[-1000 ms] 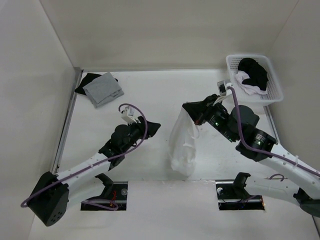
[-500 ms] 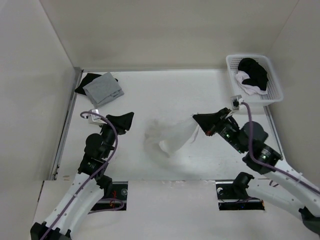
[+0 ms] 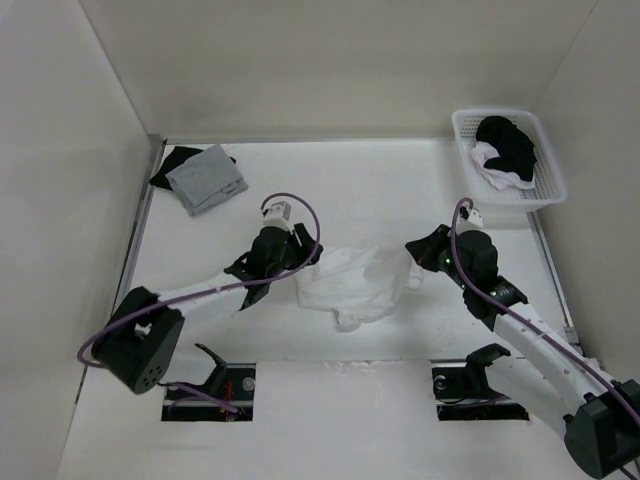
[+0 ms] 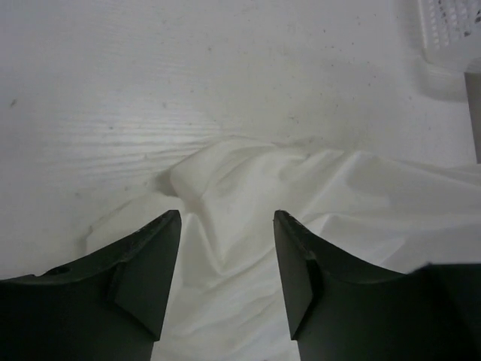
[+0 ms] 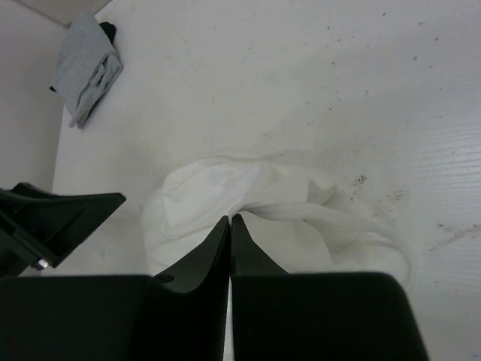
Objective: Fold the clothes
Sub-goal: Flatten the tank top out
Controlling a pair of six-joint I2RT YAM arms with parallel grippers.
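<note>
The white table (image 3: 350,190) is bearing everything here. The white garment (image 3: 355,285) is lying crumpled near its middle, between the 2 arms, with creases running across it and a thin loop of fabric trailing off its right end. A white basket (image 3: 553,170) is sitting in the far right corner, holding black clothes (image 3: 510,140). In the far left corner, a folded grey cloth (image 3: 205,178) is resting on top of a black garment (image 3: 165,165). The left gripper (image 4: 227,218) is hovering at the white garment's left edge with its jaws standing wide apart, nothing between them. The right gripper (image 5: 229,219) is pinching a fold at the white garment's right end, its jaws pressing together on the fabric.
</note>
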